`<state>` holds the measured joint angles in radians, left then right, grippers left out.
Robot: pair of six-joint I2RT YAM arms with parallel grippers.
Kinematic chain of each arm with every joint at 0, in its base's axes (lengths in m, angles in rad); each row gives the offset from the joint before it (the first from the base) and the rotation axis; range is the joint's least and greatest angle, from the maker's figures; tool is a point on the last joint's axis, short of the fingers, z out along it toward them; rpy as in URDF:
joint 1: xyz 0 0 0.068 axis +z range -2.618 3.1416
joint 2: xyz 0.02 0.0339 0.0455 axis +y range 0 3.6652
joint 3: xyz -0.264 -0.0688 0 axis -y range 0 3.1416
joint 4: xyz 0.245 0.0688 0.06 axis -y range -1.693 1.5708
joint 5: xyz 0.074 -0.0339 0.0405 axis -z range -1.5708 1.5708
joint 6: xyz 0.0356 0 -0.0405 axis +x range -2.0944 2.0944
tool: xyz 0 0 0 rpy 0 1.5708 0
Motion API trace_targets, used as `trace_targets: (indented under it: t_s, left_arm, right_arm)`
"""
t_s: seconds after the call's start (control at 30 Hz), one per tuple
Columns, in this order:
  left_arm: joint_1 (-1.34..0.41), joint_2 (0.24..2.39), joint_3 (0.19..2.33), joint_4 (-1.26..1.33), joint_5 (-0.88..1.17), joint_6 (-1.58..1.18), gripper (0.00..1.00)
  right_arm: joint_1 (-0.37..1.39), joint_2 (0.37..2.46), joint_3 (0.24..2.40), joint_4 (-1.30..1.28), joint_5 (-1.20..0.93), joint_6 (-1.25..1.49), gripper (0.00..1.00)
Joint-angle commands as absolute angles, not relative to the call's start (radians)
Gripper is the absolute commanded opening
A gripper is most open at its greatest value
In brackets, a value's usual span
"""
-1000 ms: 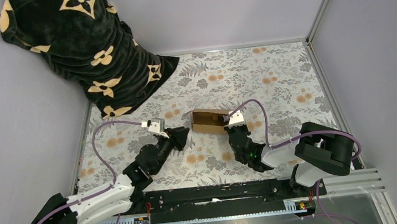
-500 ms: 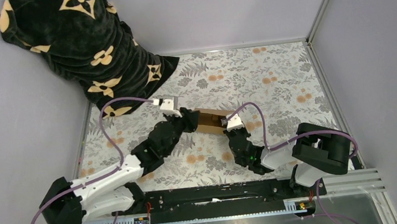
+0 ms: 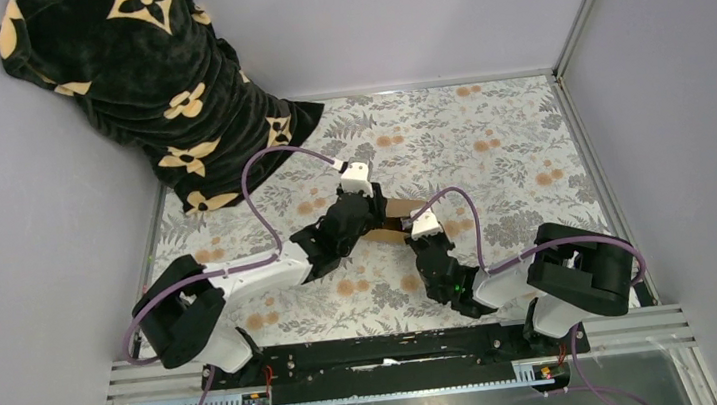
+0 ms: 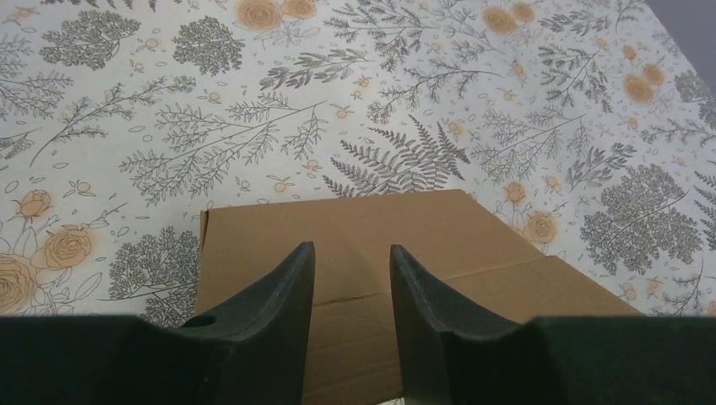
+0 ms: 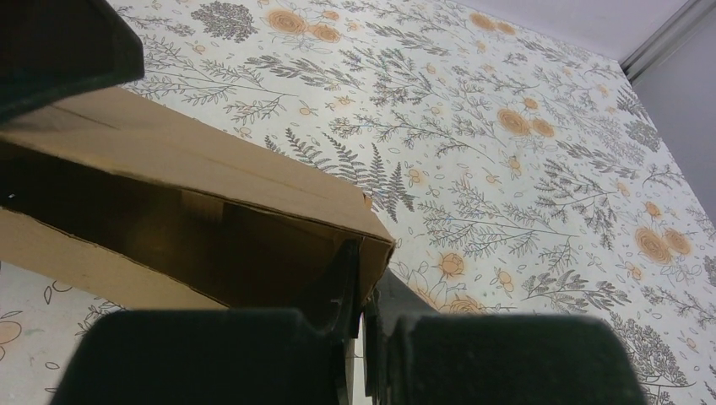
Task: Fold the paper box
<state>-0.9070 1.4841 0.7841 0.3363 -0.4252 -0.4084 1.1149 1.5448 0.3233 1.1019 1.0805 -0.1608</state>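
The paper box (image 3: 399, 207) is a small brown cardboard box lying on the floral cloth, partly covered by my left arm in the top view. My left gripper (image 3: 377, 217) hangs over its top panel (image 4: 253, 240). In the left wrist view the left gripper (image 4: 351, 251) is open, with bare cardboard showing between its fingers. My right gripper (image 3: 413, 227) is at the box's right end. In the right wrist view the right gripper (image 5: 365, 266) is shut on the side wall at the corner of the paper box (image 5: 194, 160), one finger inside the open box and one outside.
A black blanket with tan flower shapes (image 3: 150, 74) is heaped in the back left corner. Grey walls enclose the table on the left, back and right. A metal rail (image 3: 583, 129) runs along the right edge. Floral cloth (image 3: 468, 131) lies beyond the box.
My left arm has swung right and forward, from beside the box's left end to over its top, and its jaws have widened a little. The right gripper has kept its grip on the box wall.
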Motion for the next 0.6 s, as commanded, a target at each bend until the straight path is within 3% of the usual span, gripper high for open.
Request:
trace_targets:
  t_s: [0.0,0.3,0.57]
  left_arm:
    - [-0.898,1.504,0.781,0.363,-0.413,-0.407,0.44]
    - [-0.898,1.528,0.777,0.352,-0.413,-0.422,0.42]
    - [-0.898,1.565,0.783,0.351,-0.408,-0.433,0.41]
  right_arm:
    - [1.126,1.555,0.308,1.085,1.095,-0.178,0.03]
    - [1.131,1.478,0.288,0.987,1.062,-0.085,0.3]
    - [1.131,1.302,0.268,0.79,0.991,0.084,0.45]
